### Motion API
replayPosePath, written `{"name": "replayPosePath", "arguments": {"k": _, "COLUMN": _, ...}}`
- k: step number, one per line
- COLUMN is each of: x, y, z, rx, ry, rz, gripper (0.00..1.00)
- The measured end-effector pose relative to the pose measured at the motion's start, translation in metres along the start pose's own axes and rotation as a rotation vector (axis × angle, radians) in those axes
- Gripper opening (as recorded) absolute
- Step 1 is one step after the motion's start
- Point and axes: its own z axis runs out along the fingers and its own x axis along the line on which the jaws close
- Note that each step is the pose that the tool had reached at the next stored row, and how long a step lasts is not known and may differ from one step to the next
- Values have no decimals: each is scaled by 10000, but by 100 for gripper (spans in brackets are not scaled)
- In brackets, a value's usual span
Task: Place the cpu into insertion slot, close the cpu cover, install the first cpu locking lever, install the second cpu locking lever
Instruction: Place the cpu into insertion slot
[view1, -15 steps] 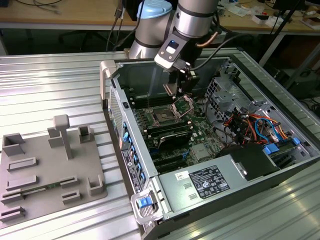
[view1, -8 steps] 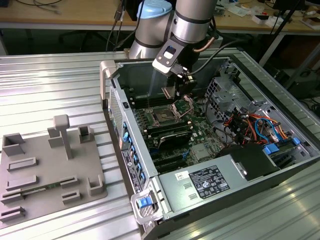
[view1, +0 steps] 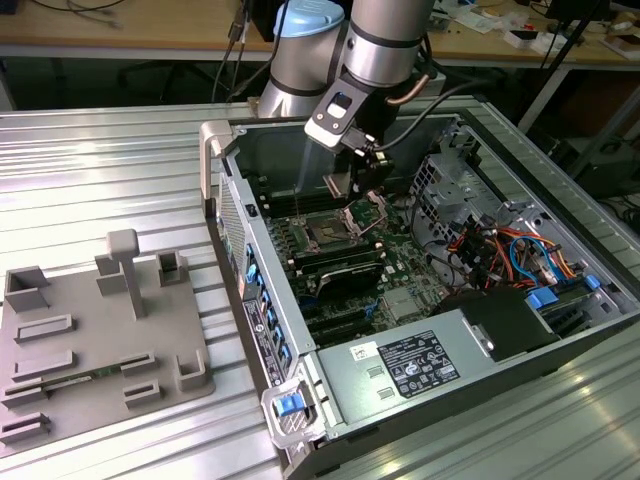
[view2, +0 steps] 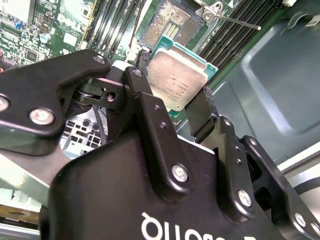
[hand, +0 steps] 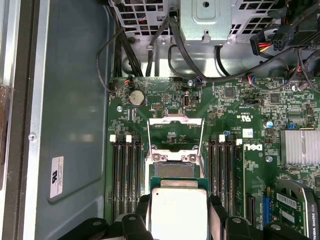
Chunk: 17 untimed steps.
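1. Second wrist view: the hand (view2: 171, 86) is closed on the cpu (view2: 179, 80). A black finger (view2: 145, 102) presses on each of two opposite edges, and the chip's dull silver top faces the camera.
2. In the same view the bare socket (view2: 172, 22) lies past the chip, uncovered, and the cpu is held clear of it.
3. In the first wrist view the cpu cover (hand: 176, 120) stands raised off the socket. The held chip is just beside it, between the two banks of memory slots (hand: 125, 180) on the motherboard (hand: 240, 100).
4. In the exterior view the arm reaches down into the open computer case (view1: 300, 150), which rests on the ribbed metal desk (view1: 100, 170). A grey holder block (view1: 90, 340) sits at the exterior view's left.
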Motion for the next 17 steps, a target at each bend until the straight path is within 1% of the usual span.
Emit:
{"name": "replayPosePath", "arguments": {"k": 15, "x": -2, "y": -6, "z": 63, "rx": 7, "ry": -3, "rz": 0, "gripper": 55}}
{"name": "replayPosePath", "arguments": {"k": 17, "x": -2, "y": -6, "z": 70, "rx": 17, "ry": -1, "rz": 0, "gripper": 55}}
